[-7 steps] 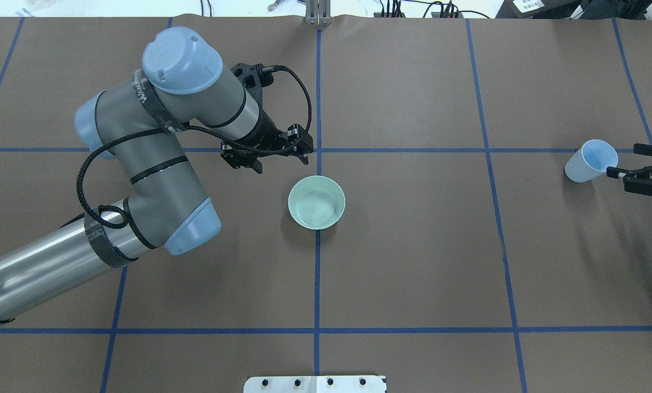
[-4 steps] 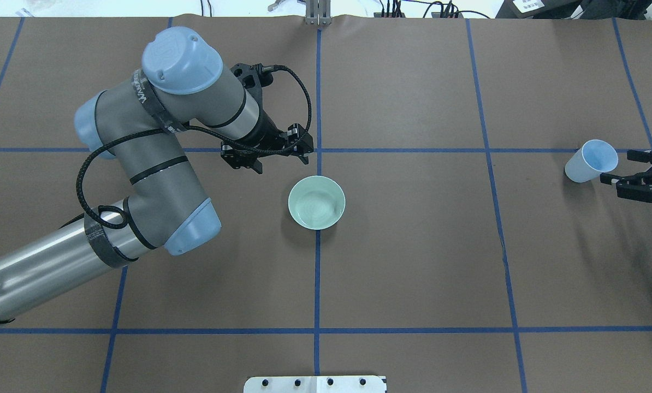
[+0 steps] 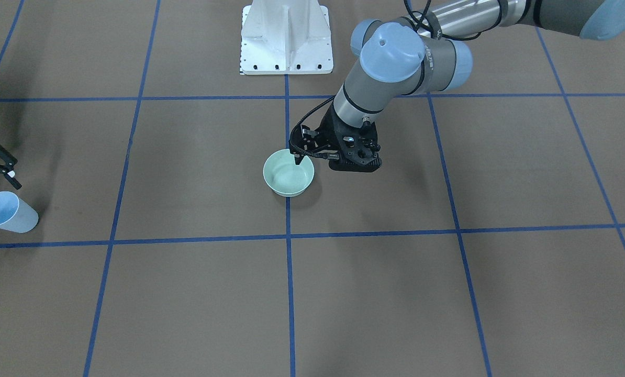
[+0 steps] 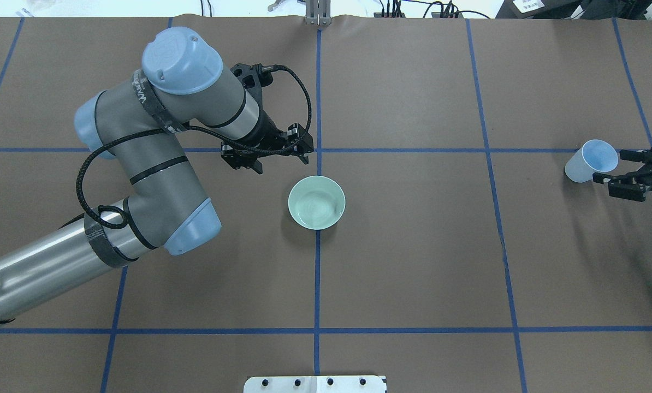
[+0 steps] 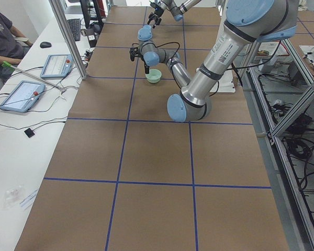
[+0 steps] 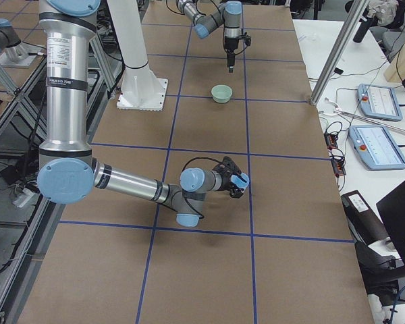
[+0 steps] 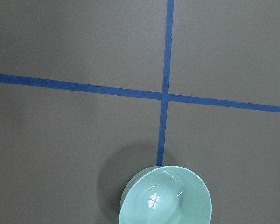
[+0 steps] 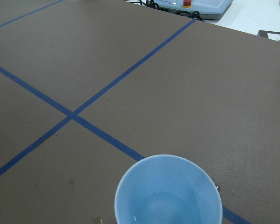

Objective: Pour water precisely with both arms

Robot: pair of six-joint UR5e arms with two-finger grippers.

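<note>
Left arm (image 4: 156, 142): it is reaching in from the robot's left side and bending down over the middle of the table (image 4: 413, 262). The left gripper (image 4: 282, 165) is hanging just beside the bowl (image 4: 316, 202), on its far left side in the overhead view. Its fingers are standing apart and are holding nothing. In the front-facing view one fingertip is overlapping the bowl's rim in the picture; whether it is touching the rim cannot be told.

Bowl: pale green, it is sitting upright on the table, on the centre line of blue tape (image 4: 413, 150) and just short of a crossing. Its inside is showing a glossy reflection in the left wrist view.

Right arm (image 6: 121, 182): it is lying low and stretched out over the table's right side. The right gripper (image 4: 610, 166) is facing the cup (image 4: 582, 166) with its fingers spread wide. It is not clamping the cup, and contact cannot be judged from these views.

Cup: light blue, it is standing upright near the right edge of the overhead view, close to a tape line and well apart from the bowl. The right wrist view is showing what looks like a shallow pool of water inside it.

Pedestal (image 3: 286, 36): white, it is standing at the robot's edge of the table.
</note>
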